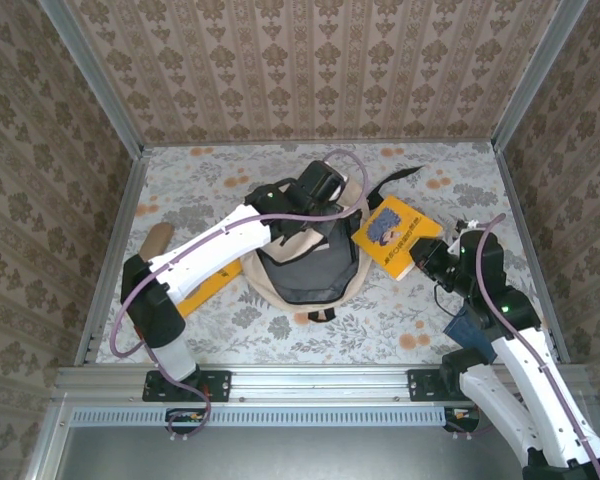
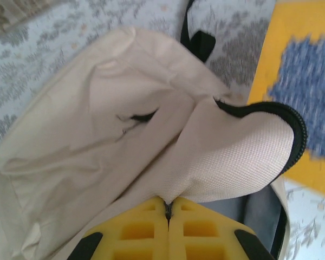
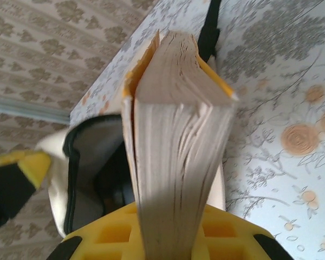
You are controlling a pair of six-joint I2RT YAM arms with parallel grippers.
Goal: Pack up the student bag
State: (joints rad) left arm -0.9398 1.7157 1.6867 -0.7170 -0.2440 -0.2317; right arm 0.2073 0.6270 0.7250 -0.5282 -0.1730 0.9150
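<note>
**Papered Booth, Flowered Table**

Beige wallpaper [image 1: 310, 60] with vertical stripes and floral medallions covers the back and both side walls. Grey metal posts [image 1: 92, 75] stand at the corners. The table [image 1: 210, 180] has a pale cloth of grey leaves and orange flowers. A metal rail [image 1: 320, 383] edges its near side. The light is soft and even.

Stock on the table:
- student bag [image 1: 310, 265], beige with grey lining: one
- book [image 1: 395, 235], yellow cover: one
- tan oblong item [image 1: 158, 237], far left: one
- yellow flat item [image 1: 212, 288]: one
- dark blue item [image 1: 470, 325], partly hidden: one
</note>
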